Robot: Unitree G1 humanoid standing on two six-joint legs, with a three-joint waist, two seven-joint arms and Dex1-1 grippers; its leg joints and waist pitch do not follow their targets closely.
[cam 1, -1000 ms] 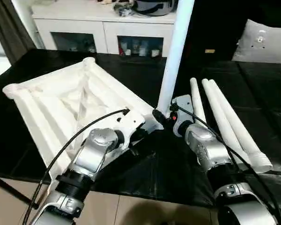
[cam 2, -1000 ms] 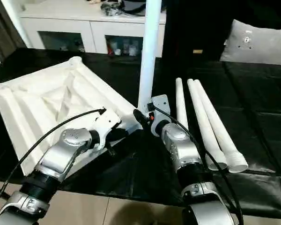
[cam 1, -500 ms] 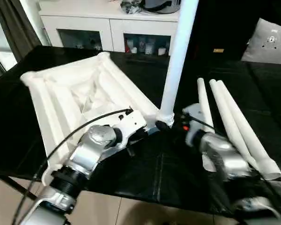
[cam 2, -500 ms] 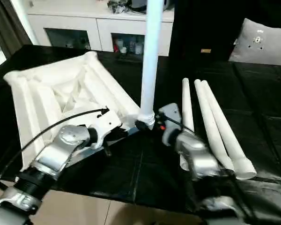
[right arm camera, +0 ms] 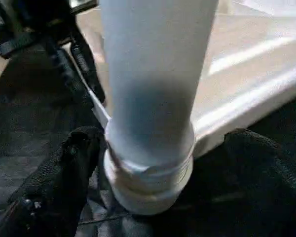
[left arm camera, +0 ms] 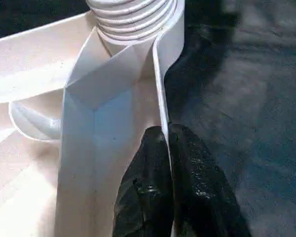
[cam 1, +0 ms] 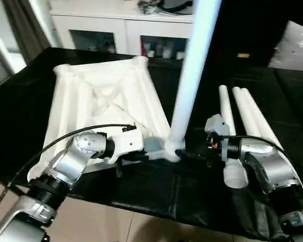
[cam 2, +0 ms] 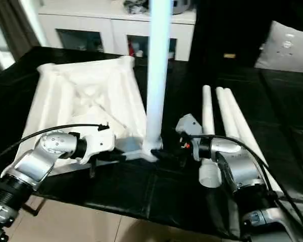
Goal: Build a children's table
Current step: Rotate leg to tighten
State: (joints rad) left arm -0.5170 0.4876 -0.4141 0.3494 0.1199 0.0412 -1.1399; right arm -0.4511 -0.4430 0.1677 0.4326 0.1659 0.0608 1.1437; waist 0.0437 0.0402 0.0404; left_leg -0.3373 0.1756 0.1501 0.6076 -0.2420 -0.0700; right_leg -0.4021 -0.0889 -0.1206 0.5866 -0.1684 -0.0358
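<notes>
The table top (cam 1: pixel 103 108) lies ribs-up toward the bench's left edge. One leg (cam 1: pixel 192 75) stands upright in the corner socket (cam 1: pixel 167 151) nearest the front edge, its long axis near vertical. The right claw (right arm camera: pixel 148 163) sits at the leg's threaded foot, one black finger (right arm camera: pixel 64 173) on each side, not touching it. The left claw (left arm camera: pixel 170 177) is pinched closed on the top's thin rim just beside that socket. Three spare legs (cam 1: pixel 247 113) lie side by side toward the right edge, nearer the right arm.
</notes>
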